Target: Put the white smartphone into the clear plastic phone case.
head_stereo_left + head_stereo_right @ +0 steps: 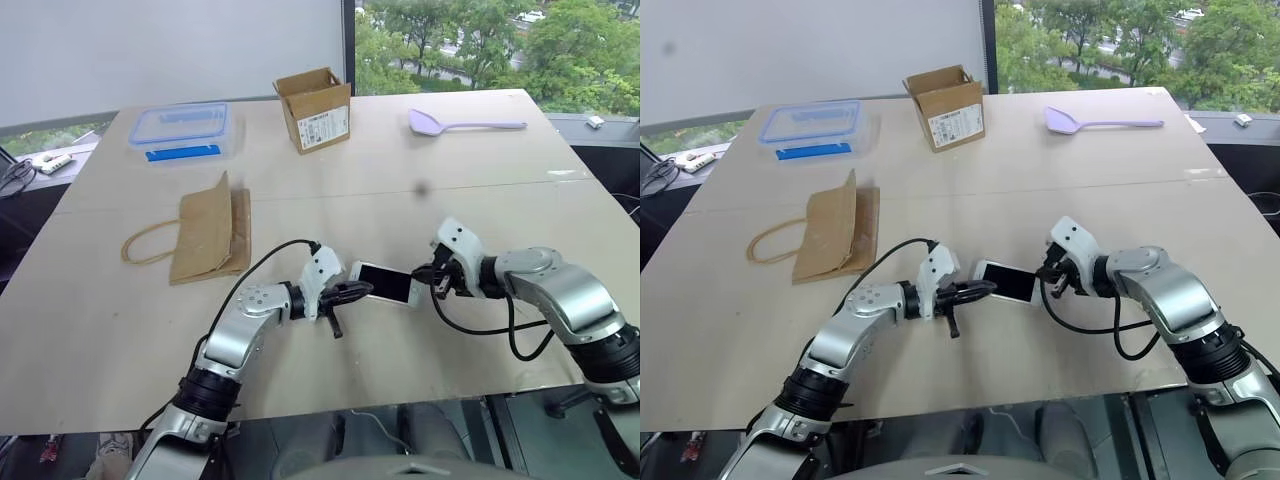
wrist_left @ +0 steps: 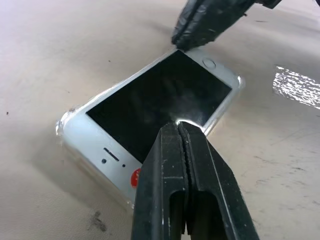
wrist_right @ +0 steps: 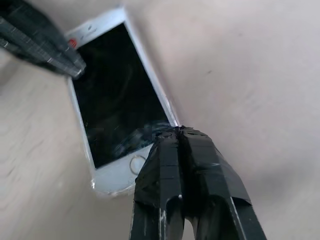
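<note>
Phone sits in the case; seating nearly done, I judge.

White smartphone (image 2: pixel 160 100) lies screen-up inside the clear plastic phone case (image 2: pixel 64 126) on the table (image 1: pixel 420 130), between my two grippers. Left gripper (image 1: pixel 358 291) and right gripper (image 1: pixel 420 273) both have fingers pressed together, holding nothing, tips pressing on opposite ends of the phone. Case rim shows around the corners; whether every edge has snapped in, I can't tell. Left: final press, withdraw.

Silver arms, white wrists, black cables, black-fingered tools.
</note>
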{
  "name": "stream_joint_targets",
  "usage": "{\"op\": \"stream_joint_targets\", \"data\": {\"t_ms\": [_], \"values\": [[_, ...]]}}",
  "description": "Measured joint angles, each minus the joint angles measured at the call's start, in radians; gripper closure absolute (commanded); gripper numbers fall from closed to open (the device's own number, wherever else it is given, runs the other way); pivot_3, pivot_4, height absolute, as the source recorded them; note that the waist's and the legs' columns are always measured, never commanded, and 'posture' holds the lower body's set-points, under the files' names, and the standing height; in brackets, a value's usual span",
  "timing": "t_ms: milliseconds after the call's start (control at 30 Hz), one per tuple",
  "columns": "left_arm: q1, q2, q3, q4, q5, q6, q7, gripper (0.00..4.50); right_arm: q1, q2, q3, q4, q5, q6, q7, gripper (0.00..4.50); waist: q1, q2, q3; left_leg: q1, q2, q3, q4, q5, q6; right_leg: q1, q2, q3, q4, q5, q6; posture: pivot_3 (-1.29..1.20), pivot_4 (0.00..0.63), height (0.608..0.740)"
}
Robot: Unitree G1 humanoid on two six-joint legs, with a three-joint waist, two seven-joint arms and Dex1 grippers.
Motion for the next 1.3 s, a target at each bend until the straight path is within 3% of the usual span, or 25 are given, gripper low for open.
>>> {"op": "stream_joint_targets", "data": {"t_ms": [400,533,667,800,900,1000,1033,1133,1300], "values": [[-0.004,0.003,0.004,0.016,0.002,0.002,0.001,4.49,0.002,0.020,0.063,0.043,-0.107,-0.113,0.017,4.50,-0.006,-0.010,-0.008,0.002,0.001,0.000,-0.001,0.000,0.000,0.001,0.001,0.000,-0.001,-0.001,0.001,0.00,0.150,0.740],[-0.008,0.005,0.006,0.024,0.002,-0.003,0.001,4.49,0.065,0.048,0.026,0.043,-0.121,-0.209,0.001,4.50,-0.006,-0.010,-0.008,0.002,0.003,0.000,-0.001,0.000,0.000,0.001,0.002,0.001,0.000,-0.001,0.001,0.00,0.150,0.740],[-0.012,0.004,0.005,0.024,0.000,-0.013,-0.005,4.49,0.173,-0.036,0.023,-0.079,-0.112,-0.317,0.076,4.50,-0.005,-0.001,-0.001,0.000,0.003,0.001,-0.001,0.000,0.000,0.000,0.002,0.001,-0.001,-0.001,0.001,0.00,0.150,0.740],[-0.028,0.000,0.003,0.038,0.001,-0.014,-0.006,4.49,0.160,-0.070,0.096,-0.094,-0.203,-0.399,0.087,4.50,-0.007,-0.001,0.000,0.001,0.003,0.001,-0.001,-0.001,-0.001,0.000,0.002,0.001,-0.001,-0.001,0.001,0.00,0.150,0.740],[-0.028,-0.004,0.002,0.042,0.001,-0.019,-0.008,4.49,0.148,-0.038,0.104,-0.055,-0.261,-0.449,0.033,4.50,-0.004,-0.003,-0.001,0.001,0.003,0.001,-0.001,-0.001,-0.001,0.000,0.002,0.001,-0.001,-0.001,0.001,0.00,0.150,0.740],[-0.011,-0.014,0.025,0.035,-0.013,-0.035,0.001,4.49,0.219,0.042,-0.002,-0.044,-0.213,-0.474,-0.011,4.50,0.002,-0.004,0.004,-0.001,0.003,0.000,-0.001,-0.001,-0.001,-0.001,0.002,0.001,-0.001,-0.001,0.001,0.00,0.150,0.740],[0.002,-0.018,0.044,0.030,-0.025,-0.038,0.008,4.24,0.251,0.058,-0.034,-0.061,-0.181,-0.472,-0.013,4.50,0.002,-0.003,0.005,-0.004,0.003,0.000,-0.001,-0.001,-0.001,-0.003,0.002,0.001,-0.001,-0.001,0.001,0.00,0.150,0.740],[0.043,-0.009,0.122,-0.027,-0.085,-0.026,0.022,3.10,0.352,0.068,-0.139,-0.125,-0.078,-0.462,-0.005,3.51,0.002,0.000,0.008,-0.024,0.002,0.001,0.003,0.003,-0.006,-0.024,0.002,0.002,0.002,0.003,-0.005,0.00,0.150,0.740],[0.148,0.063,0.234,-0.193,-0.196,0.062,0.029,0.78,0.477,0.039,-0.356,-0.235,0.030,-0.448,-0.011,1.13,-0.001,0.001,0.009,-0.033,0.002,0.001,0.001,0.002,-0.006,-0.034,-0.002,0.003,0.001,0.003,-0.005,0.00,0.150,0.740]]}}
